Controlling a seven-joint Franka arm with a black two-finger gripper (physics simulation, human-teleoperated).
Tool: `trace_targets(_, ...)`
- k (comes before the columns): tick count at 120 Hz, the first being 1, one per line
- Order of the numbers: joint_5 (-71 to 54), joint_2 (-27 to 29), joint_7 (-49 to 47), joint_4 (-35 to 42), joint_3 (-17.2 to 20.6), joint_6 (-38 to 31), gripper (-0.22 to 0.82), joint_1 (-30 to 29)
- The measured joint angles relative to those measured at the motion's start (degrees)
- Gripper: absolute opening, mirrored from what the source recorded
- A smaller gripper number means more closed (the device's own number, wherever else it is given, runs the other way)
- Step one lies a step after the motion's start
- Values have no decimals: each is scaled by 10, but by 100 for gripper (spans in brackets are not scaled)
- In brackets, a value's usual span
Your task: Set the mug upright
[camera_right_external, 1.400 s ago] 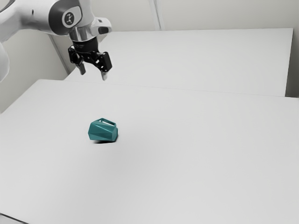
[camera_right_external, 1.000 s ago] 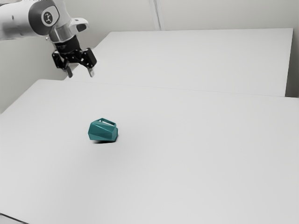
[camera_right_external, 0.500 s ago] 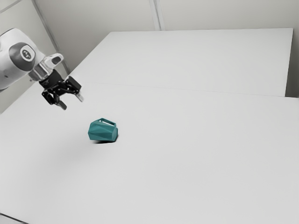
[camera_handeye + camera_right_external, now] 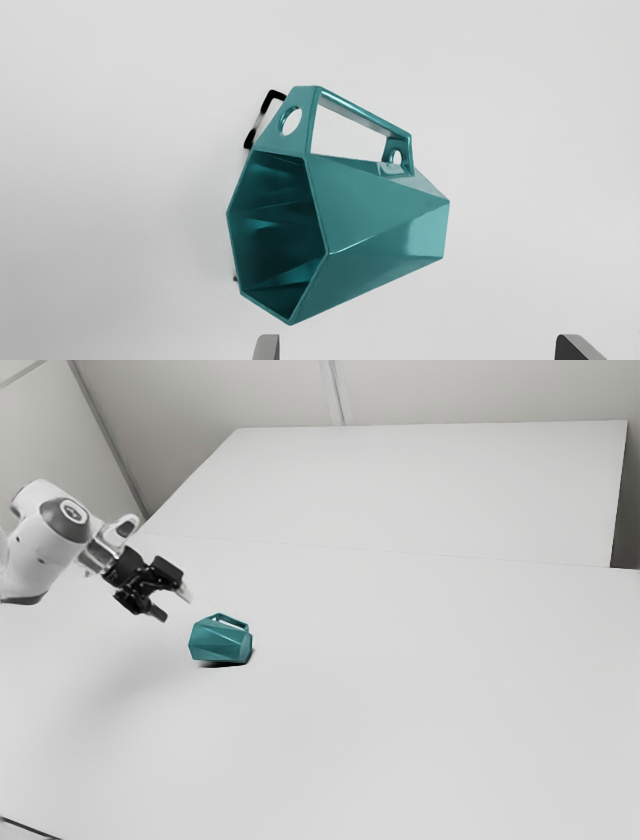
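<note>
White tabletop (image 4: 420,710), smooth, matte. Mug (image 4: 221,641): teal, glossy, faceted, angular handle (image 4: 365,116) uppermost; lies on side on tabletop. Gripper (image 4: 173,606) near mug, clear of it, toward exterior view's left; 2 fingers (image 4: 267,348) spread apart. Wrist view shows hollow mouth (image 4: 280,225), 2 round holes in handle; exterior view adds white arm (image 4: 45,550).

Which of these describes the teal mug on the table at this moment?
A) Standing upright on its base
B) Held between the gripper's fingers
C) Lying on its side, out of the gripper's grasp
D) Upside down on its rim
C: the mug lies on its side, apart from the open gripper.
</note>
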State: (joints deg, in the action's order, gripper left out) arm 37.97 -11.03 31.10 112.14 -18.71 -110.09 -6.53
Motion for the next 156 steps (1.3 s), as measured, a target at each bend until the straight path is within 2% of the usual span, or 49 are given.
trace_targets(37, 71, -84, 103, -43, 0, 12, 60, -24)
trace_targets(68, 116, -118, 163, -54, 0, 27, 60, -31)
trace_targets(101, 159, -129, 203, -46, 4, 38, 60, -31)
trace_targets(132, 171, -93, 227, 10, 13, 28, 60, -30)
trace_targets(156, 179, -96, 239, 12, 14, 21, 44, -26)
